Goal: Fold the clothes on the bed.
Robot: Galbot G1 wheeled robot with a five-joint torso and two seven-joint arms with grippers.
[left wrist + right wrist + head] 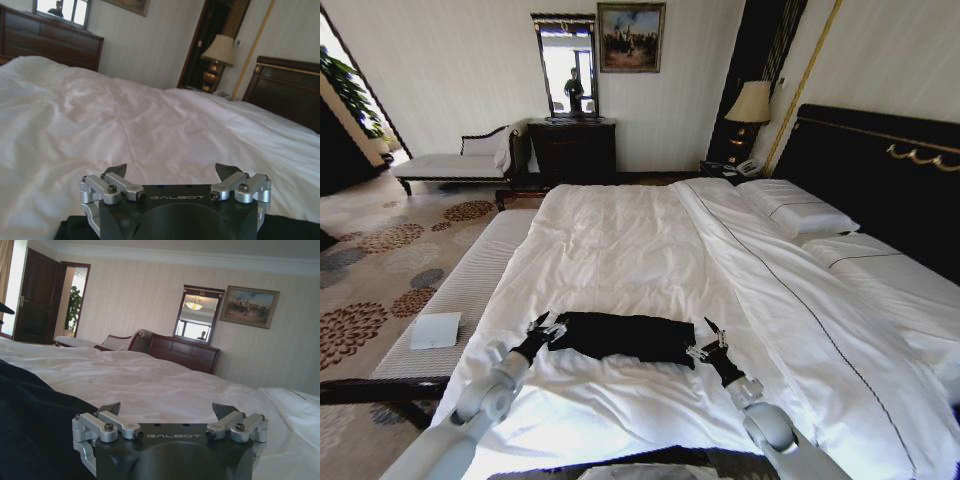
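— Where was the black T-shirt (620,336) found?
— On the bed (620,240), at 6 o'clock, between the spread left claw (546,326) and spread right claw (708,347).
— Handling?
— Soft, limp; corners should be pinched.

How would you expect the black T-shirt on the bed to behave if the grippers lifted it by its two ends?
The T-shirt would probably sag in the middle: it lies flat and limp on the duvet. It looks thin, so likely light. With left gripper and right gripper open at its ends, a pinch may catch duvet too.
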